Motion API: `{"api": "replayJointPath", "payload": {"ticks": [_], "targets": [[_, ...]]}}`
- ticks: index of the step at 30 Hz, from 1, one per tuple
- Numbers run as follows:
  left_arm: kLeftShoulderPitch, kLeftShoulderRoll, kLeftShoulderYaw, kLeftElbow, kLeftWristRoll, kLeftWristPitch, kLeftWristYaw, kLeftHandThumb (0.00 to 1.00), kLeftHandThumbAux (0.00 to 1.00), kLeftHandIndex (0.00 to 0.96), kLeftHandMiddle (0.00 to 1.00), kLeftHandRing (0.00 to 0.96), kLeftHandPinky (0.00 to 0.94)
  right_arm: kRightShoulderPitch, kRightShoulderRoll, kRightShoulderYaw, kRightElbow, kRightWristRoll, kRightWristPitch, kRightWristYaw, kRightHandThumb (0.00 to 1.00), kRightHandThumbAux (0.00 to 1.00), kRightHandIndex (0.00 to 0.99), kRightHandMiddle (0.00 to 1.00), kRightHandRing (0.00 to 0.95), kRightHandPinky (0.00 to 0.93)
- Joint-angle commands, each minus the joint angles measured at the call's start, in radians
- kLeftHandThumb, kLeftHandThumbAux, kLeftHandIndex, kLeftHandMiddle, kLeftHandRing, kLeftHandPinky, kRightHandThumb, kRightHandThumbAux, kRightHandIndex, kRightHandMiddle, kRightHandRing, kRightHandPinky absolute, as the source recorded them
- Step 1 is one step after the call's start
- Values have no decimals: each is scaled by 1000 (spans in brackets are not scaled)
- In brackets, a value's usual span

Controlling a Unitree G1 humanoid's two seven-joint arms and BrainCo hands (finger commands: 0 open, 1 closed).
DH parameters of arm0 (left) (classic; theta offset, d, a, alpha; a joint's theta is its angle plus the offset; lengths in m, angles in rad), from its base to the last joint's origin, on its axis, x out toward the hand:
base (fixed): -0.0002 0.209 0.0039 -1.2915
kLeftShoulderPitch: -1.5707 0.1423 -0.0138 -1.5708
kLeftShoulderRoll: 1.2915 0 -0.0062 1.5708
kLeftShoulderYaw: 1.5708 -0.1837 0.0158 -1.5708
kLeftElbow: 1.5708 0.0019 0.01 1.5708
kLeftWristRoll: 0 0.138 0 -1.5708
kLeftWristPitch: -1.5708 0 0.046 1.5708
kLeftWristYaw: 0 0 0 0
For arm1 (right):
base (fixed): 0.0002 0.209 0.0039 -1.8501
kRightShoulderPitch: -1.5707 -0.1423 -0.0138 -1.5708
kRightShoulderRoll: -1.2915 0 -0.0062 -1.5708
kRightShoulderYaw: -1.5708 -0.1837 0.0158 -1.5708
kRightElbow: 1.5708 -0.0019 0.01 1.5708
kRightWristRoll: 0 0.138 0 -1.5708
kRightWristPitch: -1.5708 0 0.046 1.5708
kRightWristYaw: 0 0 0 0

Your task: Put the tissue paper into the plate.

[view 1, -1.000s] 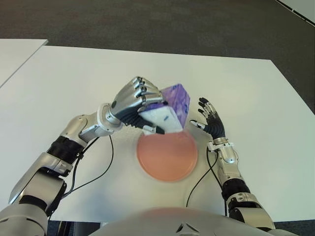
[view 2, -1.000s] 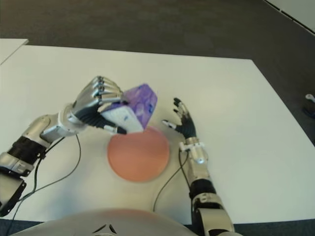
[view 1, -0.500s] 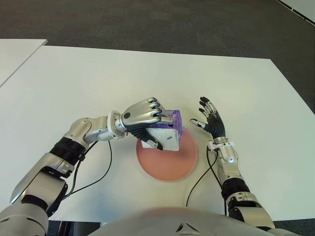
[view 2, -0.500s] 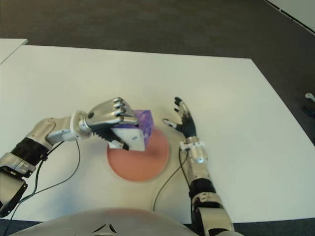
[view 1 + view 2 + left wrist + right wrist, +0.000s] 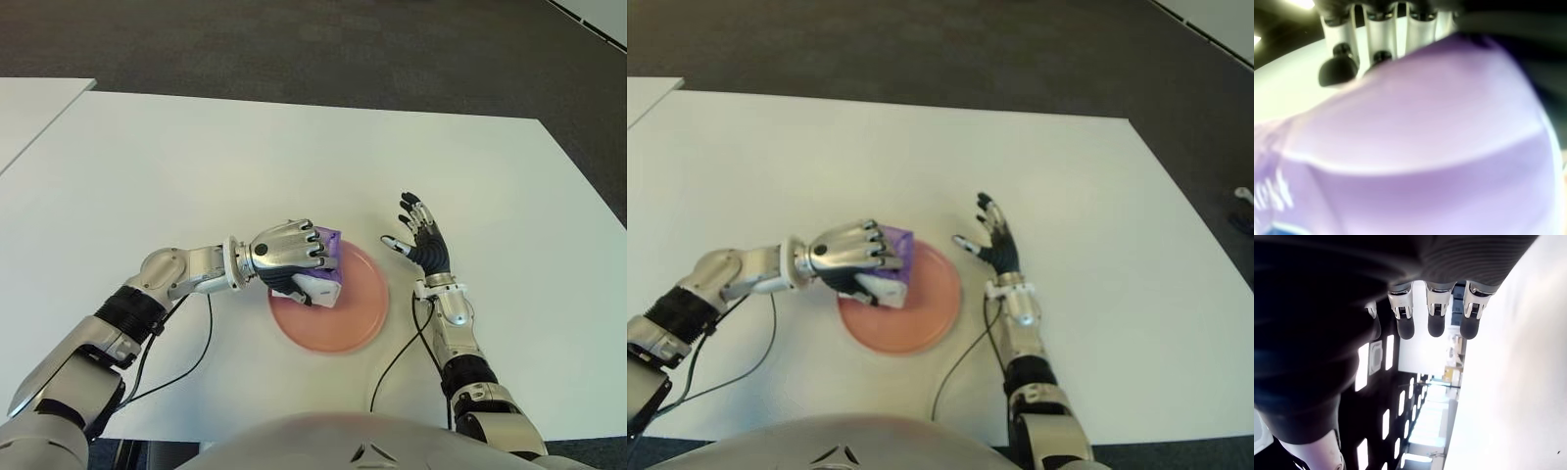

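My left hand (image 5: 292,262) is curled around a purple and white tissue pack (image 5: 323,284), holding it low over the left part of the round orange plate (image 5: 348,318). The pack fills the left wrist view as a purple surface (image 5: 1415,147) with the fingers (image 5: 1381,34) wrapped over it. I cannot tell whether the pack touches the plate. My right hand (image 5: 419,245) shows just to the right of the plate with its fingers spread and nothing in it.
The plate sits on a white table (image 5: 196,157) near its front edge. Black cables (image 5: 191,352) run from both wrists across the table. A second white table (image 5: 29,98) stands at the far left, dark carpet (image 5: 343,49) beyond.
My left hand has carried the tissue pack straight down, from higher up to low over the plate's left side. The right hand has stayed put.
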Motion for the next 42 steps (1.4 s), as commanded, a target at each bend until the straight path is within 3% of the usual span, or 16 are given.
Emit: {"api": "replayJointPath", "payload": {"ticks": [1,9,23,31,42], "targets": [[8,26,2,-42,-41,18,-103,719,701,443,833,825,826,104,20,11,87,-23,-3,2,0,814,0,0,0,0],[59,26,-3,-94,-34,63,-163,721,701,443,823,819,819,102,22,15,85,-23,5,6,0,821,0,0,0,0],[48,18,-7,-111,-66,45,-207,726,700,443,827,825,824,104,25,19,79,-26,6,4,0,820,0,0,0,0],[43,14,-7,-117,-117,-2,-224,728,700,443,829,827,826,104,26,20,85,-30,-4,-1,0,815,0,0,0,0],[76,-32,10,-79,-334,-6,-320,731,700,443,826,825,820,100,22,26,89,-40,-2,-1,0,821,0,0,0,0]]}}
